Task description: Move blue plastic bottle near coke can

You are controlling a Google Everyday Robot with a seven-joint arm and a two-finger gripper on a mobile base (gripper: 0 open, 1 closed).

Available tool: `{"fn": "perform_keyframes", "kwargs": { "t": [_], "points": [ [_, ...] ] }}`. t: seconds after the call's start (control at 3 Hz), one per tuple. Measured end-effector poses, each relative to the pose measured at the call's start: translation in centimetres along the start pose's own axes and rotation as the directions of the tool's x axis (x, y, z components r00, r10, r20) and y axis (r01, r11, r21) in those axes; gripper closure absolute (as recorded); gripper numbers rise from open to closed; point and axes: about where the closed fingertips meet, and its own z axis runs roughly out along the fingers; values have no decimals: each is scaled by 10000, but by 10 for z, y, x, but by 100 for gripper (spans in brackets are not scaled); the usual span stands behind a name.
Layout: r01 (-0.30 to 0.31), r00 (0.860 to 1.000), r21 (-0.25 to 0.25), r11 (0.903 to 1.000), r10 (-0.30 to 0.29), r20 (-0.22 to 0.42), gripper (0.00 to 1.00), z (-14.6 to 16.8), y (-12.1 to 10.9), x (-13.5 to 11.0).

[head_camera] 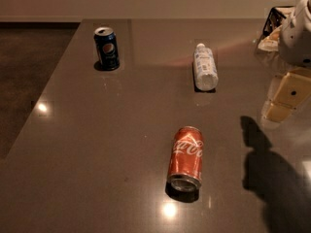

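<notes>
Since the blue bottle (205,67) lies flat and looks light, soft and slippery, its middle seems best to hold. The gripper (287,97) hangs at the right, and it is open.

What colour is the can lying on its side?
The coke can is red-orange with white writing, camera view. The gripper is at the right edge.

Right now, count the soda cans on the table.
2. The dark blue aluminium Pepsi can stands far left; the red-orange aluminium Coke can lies on its side, front centre. The gripper hangs at the right edge; it may hide more.
</notes>
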Motion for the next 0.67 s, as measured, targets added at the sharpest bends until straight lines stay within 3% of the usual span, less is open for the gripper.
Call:
{"fn": "perform_keyframes", "kwargs": {
  "t": [0.67],
  "points": [
    [214,9998,21,9998,-214,-22,0,1,-4,-2]
  ]
}}
